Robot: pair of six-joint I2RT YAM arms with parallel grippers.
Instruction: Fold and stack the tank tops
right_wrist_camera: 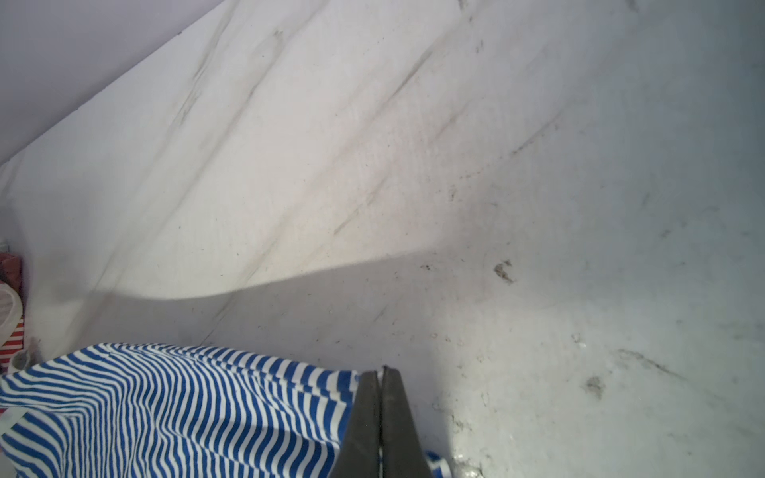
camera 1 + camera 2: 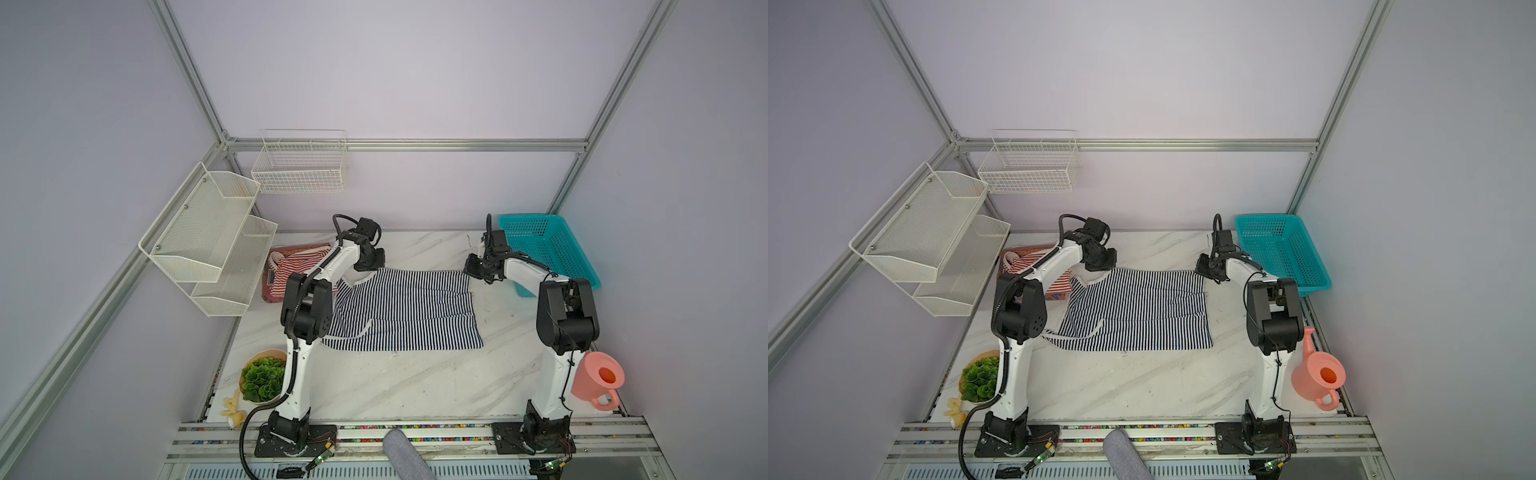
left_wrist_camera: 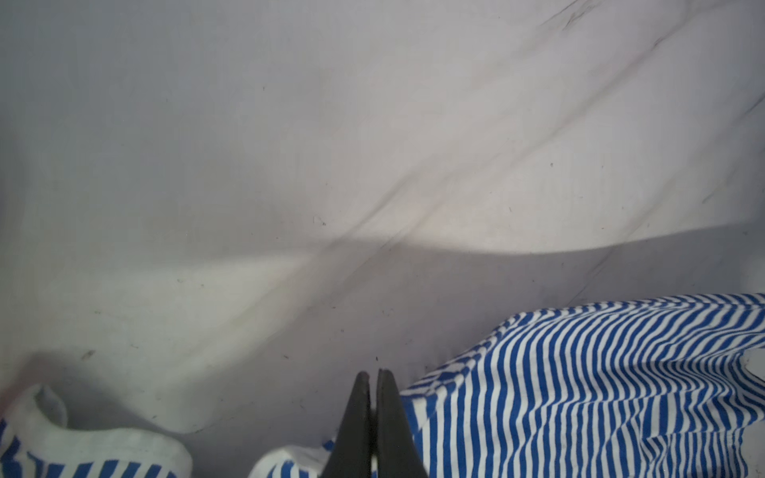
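Pinching the navy-striped tank top (image 2: 407,307), spread mid-frame on the table (image 2: 415,382) with its long axis left to right, the left gripper (image 2: 374,268) and right gripper (image 2: 474,273) each clamp one upper corner, the lower edge lying below them.

Both top views: set high above the near edge of the marble table (image 2: 415,386), tilted down and forward, far enough off to take in the whole tabletop, with nearly identical coverage. Left wrist view: very close above the marble, facing out along the left gripper (image 3: 373,373), with the navy-striped tank top (image 3: 579,385) alongside. Right wrist view: equally close, facing out along the right gripper (image 1: 380,371), sharing that same top and the bare marble.
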